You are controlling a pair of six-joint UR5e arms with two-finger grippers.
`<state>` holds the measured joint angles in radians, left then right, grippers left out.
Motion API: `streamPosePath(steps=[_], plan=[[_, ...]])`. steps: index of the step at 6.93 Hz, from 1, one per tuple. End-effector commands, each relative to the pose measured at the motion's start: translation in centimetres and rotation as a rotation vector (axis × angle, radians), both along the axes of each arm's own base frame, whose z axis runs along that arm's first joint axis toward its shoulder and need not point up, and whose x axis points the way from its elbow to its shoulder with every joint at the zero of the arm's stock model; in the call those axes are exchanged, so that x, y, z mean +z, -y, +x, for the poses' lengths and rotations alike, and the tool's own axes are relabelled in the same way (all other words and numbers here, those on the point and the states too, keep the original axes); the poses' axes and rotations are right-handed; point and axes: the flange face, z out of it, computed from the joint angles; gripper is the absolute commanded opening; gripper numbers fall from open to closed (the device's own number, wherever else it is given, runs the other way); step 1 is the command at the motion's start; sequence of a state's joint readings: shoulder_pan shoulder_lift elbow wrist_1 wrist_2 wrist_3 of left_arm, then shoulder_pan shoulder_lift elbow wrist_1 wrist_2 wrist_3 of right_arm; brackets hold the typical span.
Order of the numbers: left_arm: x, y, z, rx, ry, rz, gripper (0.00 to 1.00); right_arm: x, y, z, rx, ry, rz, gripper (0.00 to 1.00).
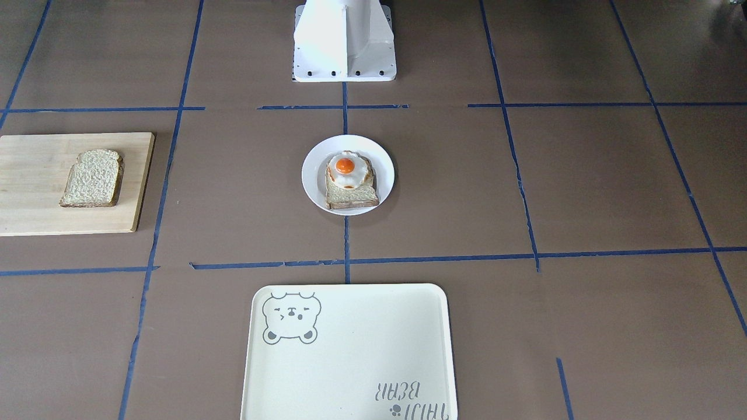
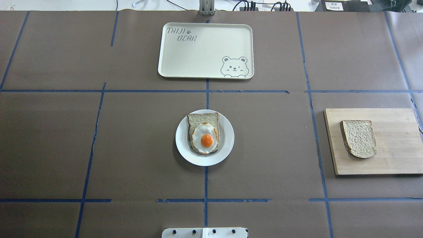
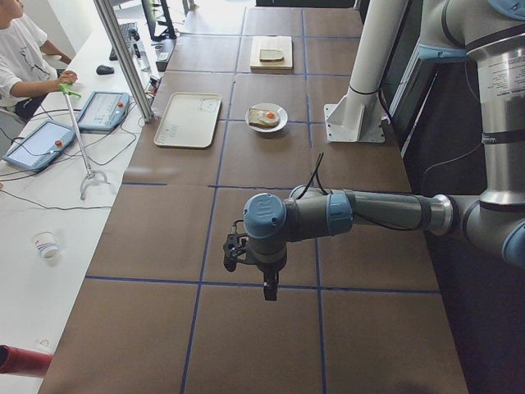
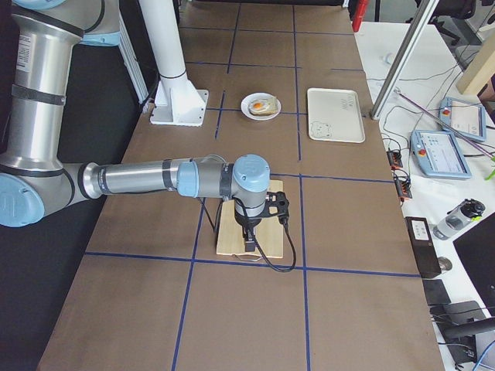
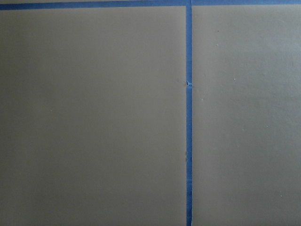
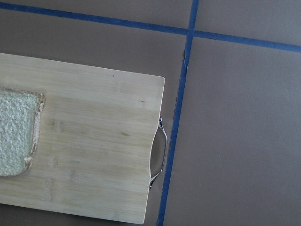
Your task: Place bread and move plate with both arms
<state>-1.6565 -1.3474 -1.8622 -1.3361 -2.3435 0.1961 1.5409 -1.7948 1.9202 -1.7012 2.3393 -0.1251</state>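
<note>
The bread [image 2: 359, 138] lies flat on a wooden cutting board [image 2: 393, 142] at the table's right side; it also shows in the front view [image 1: 92, 178] and the right wrist view [image 6: 16, 129]. The white plate [image 2: 228, 138] stands at the table's middle and carries a slice with a fried egg [image 2: 205, 137]. My left gripper [image 3: 269, 292] hangs over bare table far to the left, seen only from the side, so I cannot tell its state. My right gripper [image 4: 247, 243] hangs above the board's outer end, likewise not judgeable.
A cream tray with a bear drawing [image 2: 205, 49] lies beyond the plate, at the table's far edge. The board has a metal handle [image 6: 157, 155] at its outer end. The white base [image 1: 344, 41] stands in front of the plate. An operator [image 3: 20, 53] sits beside the table.
</note>
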Motion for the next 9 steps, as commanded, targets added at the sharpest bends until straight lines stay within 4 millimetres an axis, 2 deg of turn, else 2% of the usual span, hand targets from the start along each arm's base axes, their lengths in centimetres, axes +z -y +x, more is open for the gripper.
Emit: streamPosePath(steps=[1, 9], plan=[[-1.39, -0.06, -0.30, -0.007, 0.003, 0.024, 1.00, 0.04, -0.07, 0.03, 0.002, 0.000, -0.003, 1.00], [-1.56, 0.13, -0.43, -0.008, 0.027, 0.029, 1.00, 0.05, 0.06, -0.05, 0.006, 0.003, -0.008, 1.00]])
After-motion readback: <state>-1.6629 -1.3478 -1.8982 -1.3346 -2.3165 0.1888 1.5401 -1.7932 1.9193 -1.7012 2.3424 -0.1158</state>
